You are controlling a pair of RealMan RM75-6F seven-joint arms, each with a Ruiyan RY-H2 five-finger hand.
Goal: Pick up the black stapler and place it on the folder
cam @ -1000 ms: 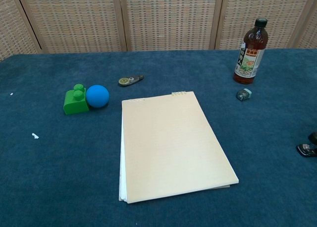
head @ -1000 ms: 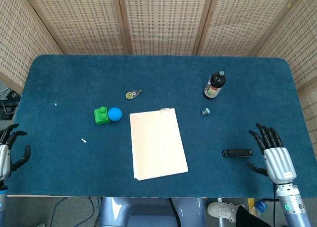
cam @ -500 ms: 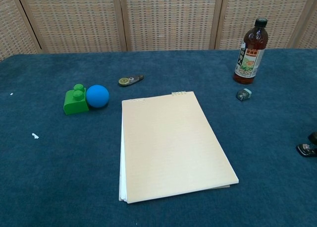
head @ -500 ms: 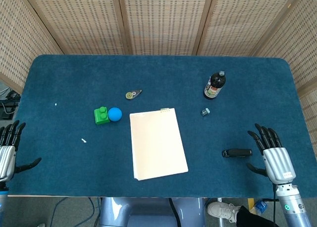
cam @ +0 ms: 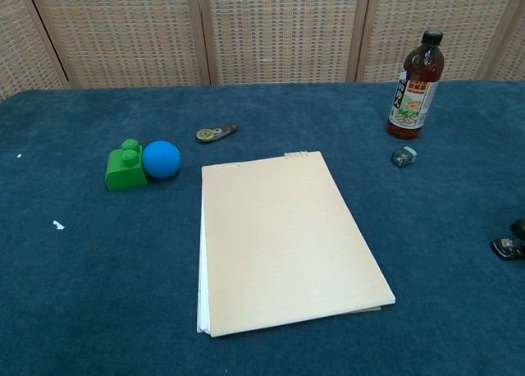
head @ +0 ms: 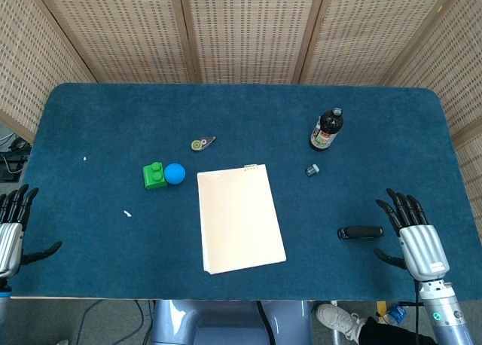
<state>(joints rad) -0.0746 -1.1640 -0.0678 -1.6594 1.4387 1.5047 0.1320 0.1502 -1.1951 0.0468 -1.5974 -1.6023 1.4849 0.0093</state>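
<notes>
The black stapler (head: 360, 232) lies flat on the blue table, right of the cream folder (head: 239, 219); only its end shows at the right edge of the chest view (cam: 510, 245). The folder (cam: 283, 238) lies near the table's front middle with nothing on it. My right hand (head: 416, 236) hovers just right of the stapler, fingers spread, apart from it. My left hand (head: 11, 232) is at the table's front left edge, fingers spread and holding nothing.
A dark bottle (head: 327, 129) stands at the back right, with a small teal object (head: 312, 169) in front of it. A green block (head: 154, 175) and a blue ball (head: 175, 173) sit left of the folder. A tape dispenser (head: 202, 143) lies behind it.
My left hand has dropped back slightly and its fingers have straightened. My right hand has drifted a little toward the front edge. The stapler has not moved.
</notes>
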